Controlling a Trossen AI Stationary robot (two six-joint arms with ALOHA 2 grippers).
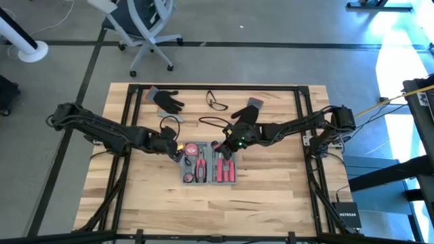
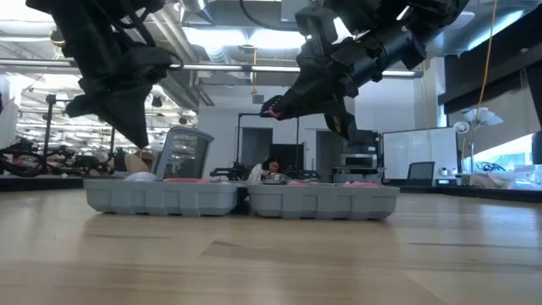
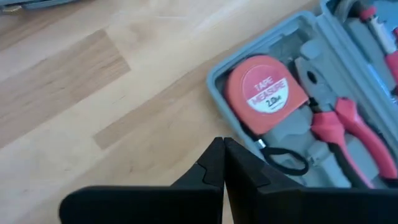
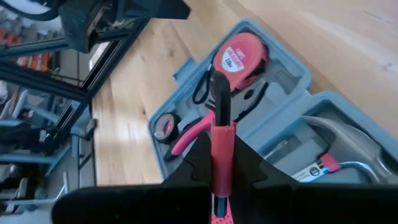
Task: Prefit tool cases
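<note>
- The tool case (image 1: pixel 209 168) is laid open on the desk (image 1: pixel 271 196), between both arms.
- A red-handled tool (image 4: pixel 221 149) is gripped in the right gripper (image 4: pixel 221 163) above the case.
- The left gripper (image 3: pixel 222 163) is held closed and empty beside the tape measure (image 3: pixel 266 93).

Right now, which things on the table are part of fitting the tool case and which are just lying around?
For the job: open blue-grey plastic tool case; red round tape measure; red-handled pliers; slim red-handled tool in the right gripper.
Lying about: two black gloves; clear safety glasses.
</note>
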